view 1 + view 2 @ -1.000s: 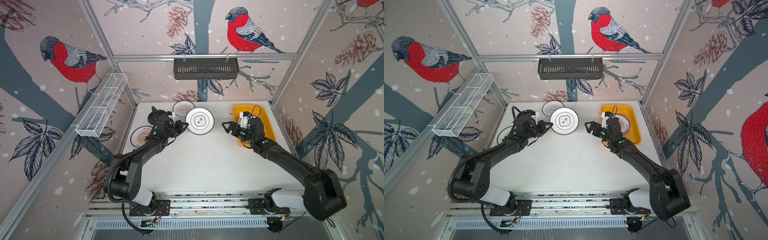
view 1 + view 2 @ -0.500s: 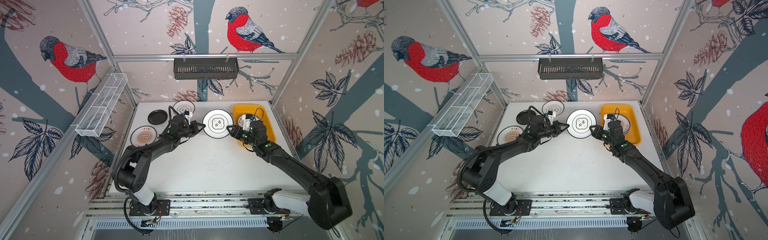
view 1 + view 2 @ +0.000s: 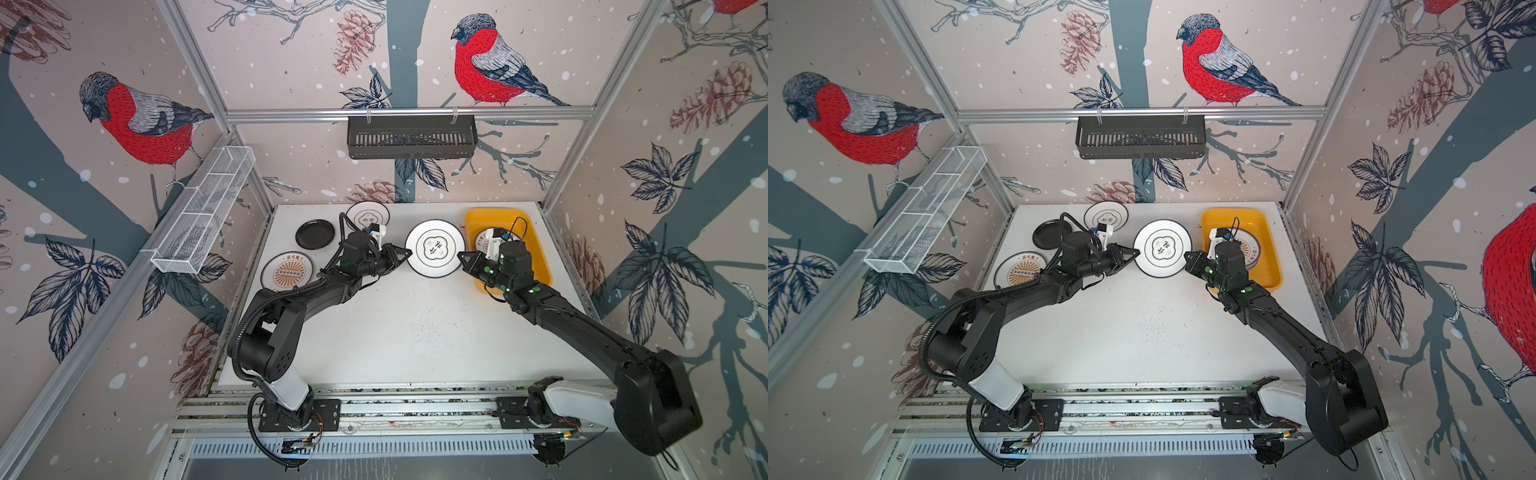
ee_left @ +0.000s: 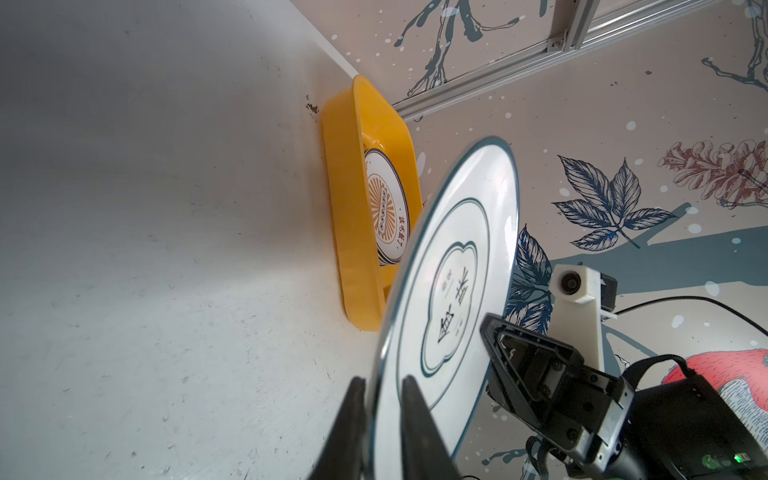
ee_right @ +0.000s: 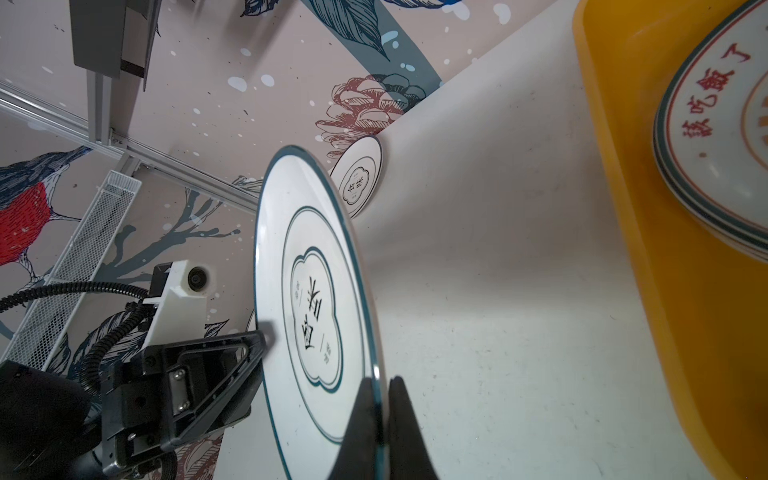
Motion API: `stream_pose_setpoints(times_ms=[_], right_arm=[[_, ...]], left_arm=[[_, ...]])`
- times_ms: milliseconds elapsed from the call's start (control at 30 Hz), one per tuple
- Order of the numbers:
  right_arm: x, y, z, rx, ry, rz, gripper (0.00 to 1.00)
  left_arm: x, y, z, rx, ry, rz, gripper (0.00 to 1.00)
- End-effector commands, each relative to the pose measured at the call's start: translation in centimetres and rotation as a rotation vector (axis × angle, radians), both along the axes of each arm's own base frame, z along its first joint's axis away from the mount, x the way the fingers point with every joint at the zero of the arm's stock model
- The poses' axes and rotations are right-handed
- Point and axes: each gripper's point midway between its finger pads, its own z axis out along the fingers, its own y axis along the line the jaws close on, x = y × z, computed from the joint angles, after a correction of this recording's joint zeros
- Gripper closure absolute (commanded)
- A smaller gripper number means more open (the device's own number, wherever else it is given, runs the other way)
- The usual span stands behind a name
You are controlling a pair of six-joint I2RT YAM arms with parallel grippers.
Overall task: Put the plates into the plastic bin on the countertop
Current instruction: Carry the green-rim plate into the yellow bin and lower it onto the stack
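The white plate with the dark clover-shaped emblem hangs face up and roughly level, clear of the counter, with a gripper at each side of its rim. This looks like the middle of a hand-over. The right gripper is pressed together on the rim and carries it. The left gripper has a finger on each side of the opposite rim, set slightly apart with a thin gap showing, so I judge it is not pressing. The yellow bin lies just past the right gripper, on the side away from the plate and under that arm's wrist. It already holds a stack of plates, topped by one with an orange sunburst. Three more wait on the counter behind and around the left gripper: a small black plate, another emblem plate near the back wall, and a sunburst plate beside that arm.

Next, the left gripper should draw straight back from the rim without nudging it. The right arm can then swing the plate over the bin, centre it on the stack, lower it and release. With only one edge pinched the plate could droop or twist, so a slow, level carry seems wise.
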Motion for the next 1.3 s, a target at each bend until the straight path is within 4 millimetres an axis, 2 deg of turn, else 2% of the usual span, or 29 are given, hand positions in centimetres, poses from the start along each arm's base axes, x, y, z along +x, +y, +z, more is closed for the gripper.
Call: stream_pose_setpoints(times_ms=[0, 167, 233, 300, 367, 467, 500, 567, 700, 833, 967, 1233, 1267], right_arm=[[0.3, -0.8, -1.1, -0.01, 0.034, -0.04, 0.99], [0.8, -1.9, -1.2, 0.011, 0.05, -0.081, 0.99], [1.1, -2.5, -1.2, 0.023, 0.056, -0.102, 0.99], [1.4, -3.5, -1.0, 0.035, 0.056, -0.132, 0.99], [1.7, -4.9, -1.1, 0.053, 0.064, -0.177, 0.99], [2.1, -7.3, -1.5, 0.061, 0.078, -0.278, 0.99], [2.2, -8.0, -1.7, 0.059, 0.087, -0.304, 0.99], [2.3, -9.2, -2.0, 0.063, 0.098, -0.353, 0.99], [2.7, -11.8, -2.1, 0.072, 0.096, -0.429, 0.99], [2.9, -14.2, -2.0, 0.079, 0.086, -0.496, 0.99], [3.2, -16.6, -2.0, 0.088, 0.08, -0.558, 0.99], [4.2, -20.0, -2.7, 0.096, 0.085, -0.638, 0.99], [4.5, -20.3, -3.2, 0.094, 0.096, -0.645, 0.99]], left_arm=[[0.4, -0.3, 2.4, -0.043, -0.09, -0.01, 0.58], [0.8, 0.3, 2.2, 0.037, -0.114, 0.025, 0.38], [0.9, 0.7, 2.6, 0.062, -0.144, 0.036, 0.29], [0.8, 0.8, 3.3, 0.086, -0.188, 0.035, 0.24], [0.7, 0.9, 4.2, 0.115, -0.245, 0.029, 0.19], [0.6, 1.1, 4.1, 0.175, -0.266, 0.042, 0.15], [0.8, 0.9, 5.0, 0.174, -0.291, 0.04, 0.14], [0.6, 0.2, 6.1, 0.17, -0.344, 0.014, 0.04], [-0.3, -2.1, 7.3, 0.164, -0.42, -0.048, 0.04], [-2.6, -5.8, 8.6, 0.158, -0.524, -0.161, 0.04], [-4.8, -9.0, 8.9, 0.169, -0.611, -0.256, 0.04], [-5.9, -11.8, 8.0, 0.208, -0.655, -0.334, 0.04], [-6.0, -12.1, 8.0, 0.209, -0.666, -0.339, 0.04]])
